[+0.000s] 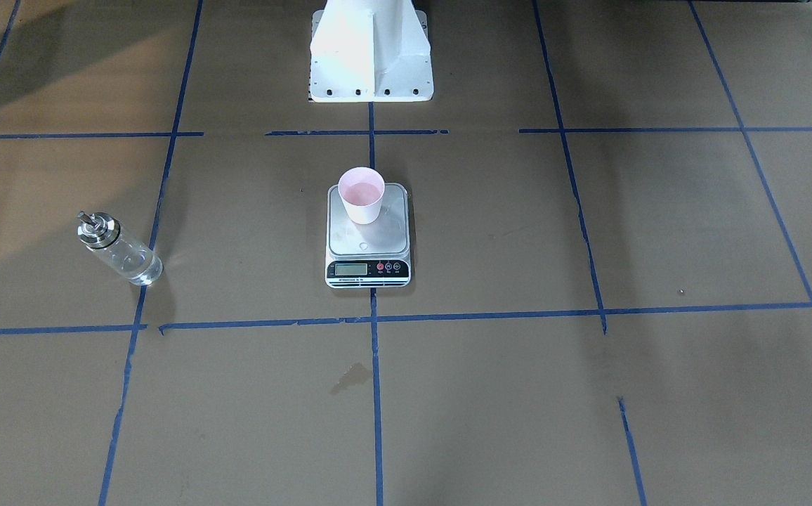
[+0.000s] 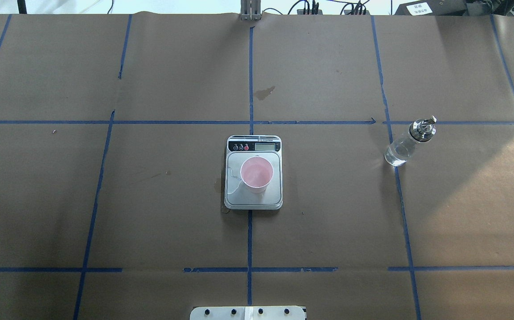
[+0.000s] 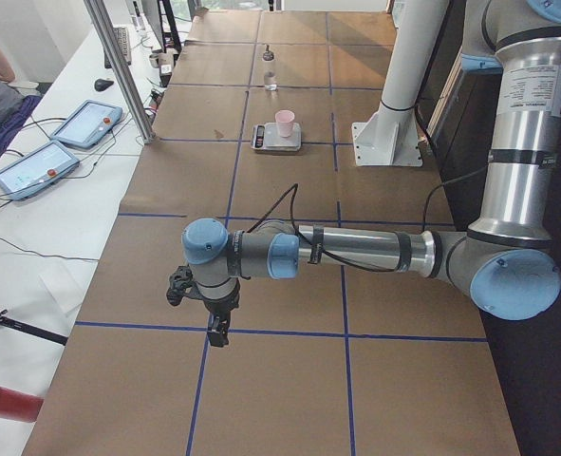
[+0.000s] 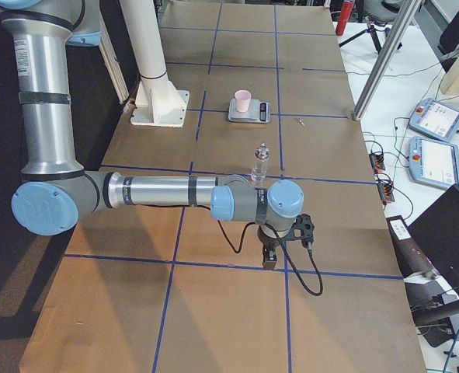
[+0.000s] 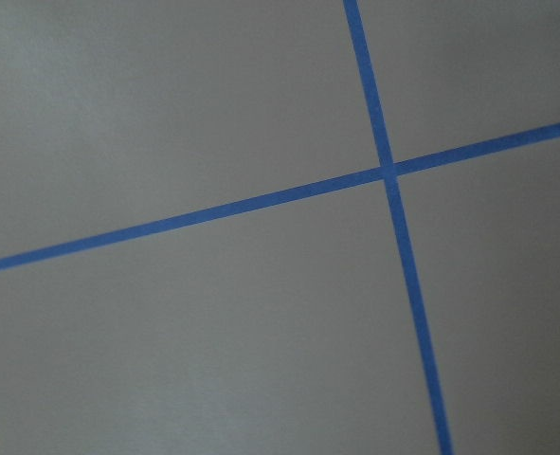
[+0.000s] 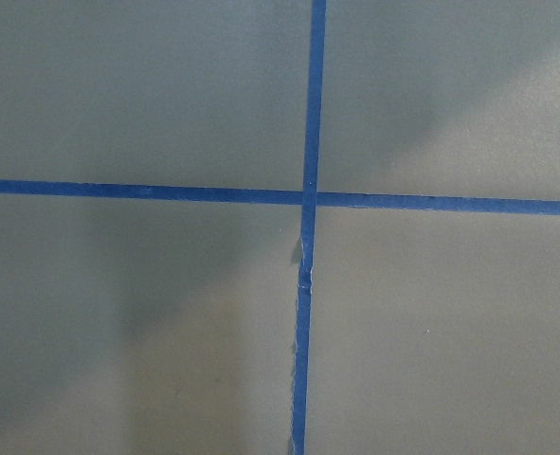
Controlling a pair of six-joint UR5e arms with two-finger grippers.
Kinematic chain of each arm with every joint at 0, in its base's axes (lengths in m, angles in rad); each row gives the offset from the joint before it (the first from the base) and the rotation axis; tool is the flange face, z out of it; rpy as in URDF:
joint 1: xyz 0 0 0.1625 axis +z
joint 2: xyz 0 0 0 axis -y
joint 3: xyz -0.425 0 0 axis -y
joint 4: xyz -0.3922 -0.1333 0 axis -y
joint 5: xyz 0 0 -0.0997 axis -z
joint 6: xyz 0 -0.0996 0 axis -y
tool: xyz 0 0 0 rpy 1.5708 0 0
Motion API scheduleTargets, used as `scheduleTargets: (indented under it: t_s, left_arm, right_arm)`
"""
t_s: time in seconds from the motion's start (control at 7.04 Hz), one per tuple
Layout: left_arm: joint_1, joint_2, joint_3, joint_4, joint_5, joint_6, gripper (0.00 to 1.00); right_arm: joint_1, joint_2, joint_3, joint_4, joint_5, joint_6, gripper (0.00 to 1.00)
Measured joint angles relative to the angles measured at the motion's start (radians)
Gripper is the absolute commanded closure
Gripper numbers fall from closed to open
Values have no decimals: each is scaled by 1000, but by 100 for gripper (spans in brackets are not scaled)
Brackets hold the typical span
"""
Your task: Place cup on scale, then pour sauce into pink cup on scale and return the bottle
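Cup [image 2: 256,173] stands upright in the middle of the scale [image 2: 275,195], display side at 12 o'clock in the overhead view. Bottle [image 2: 406,144] stands upright on the counter [image 2: 328,222], well apart from the scale, at about 3 o'clock from it, on the robot's right.

Left tool [image 3: 216,331] and right tool [image 4: 269,260] hang over bare paper at opposite ends of the counter, far from all task items. Each shows only in a side view, so we cannot tell whether the fingers are apart or together.

Judgement: cup placement is done. The liquid is clear and the display is unreadable, so we cannot tell whether the cup is filled. If the pour remains, the right arm is the nearer. We would grip the glass body below the metal collar, carry it upright, bring the spout just over the rim and tilt slowly.

Around: a thin wet-looking streak [image 2: 232,178] marks the plate at 9 o'clock of the cup. A dark stain [image 2: 264,92] lies on the paper at 12 o'clock of the scale. We see nothing standing between bottle and scale.
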Motion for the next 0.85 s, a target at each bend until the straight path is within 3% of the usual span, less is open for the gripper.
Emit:
scheduleTargets:
  t_s: [0.85]
  left_arm:
    - [0,-5,-2,-27,-16,-72,0]
  right_arm:
    - [6,-1,-4,1,1,143,0]
